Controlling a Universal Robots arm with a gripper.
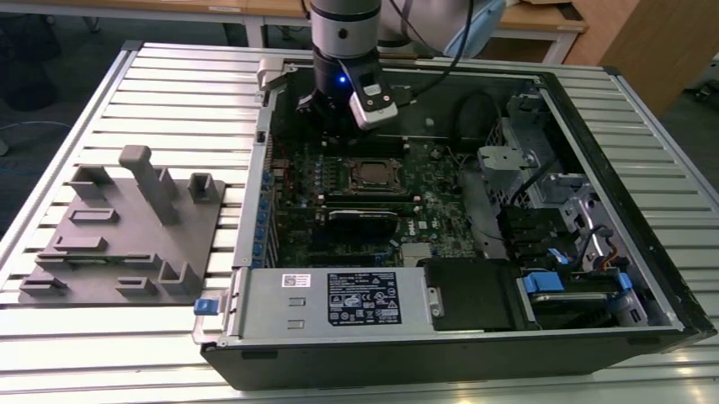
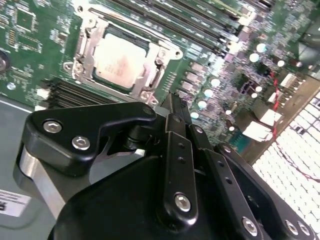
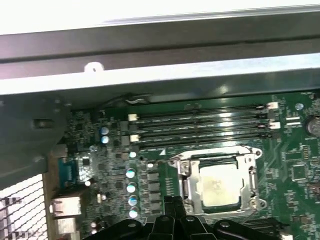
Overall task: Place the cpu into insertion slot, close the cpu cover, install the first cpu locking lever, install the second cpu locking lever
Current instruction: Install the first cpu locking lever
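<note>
**Item: gripper, black, linkage type.** Its fingertips are being held together, as far as the second wrist view shows, and nothing is being clamped between them. It is being poised just beside one corner of the insertion slot, above the board and not touching it.

**Task's things.** The cpu is being held seated in the slot, silvery top upward. The cpu cover is lying flat around it as a frame. A thin wire locking lever is being seen along the slot's edge beside the memory slots. Whether it is hooked cannot be told.

**Handling, by judgement.** The lever step is being judged the one in hand. A lever is best being pressed down at its free end and then swung sideways under its catch, with the force kept off the cover's window.

**Edges and room.**
- The capacitors are standing near the slot on the side toward the rear grille.
- The chassis wall is rising beyond the memory slots.
- Open space is being left above the board.
- The grey fixture is lying well apart on the table.
</note>
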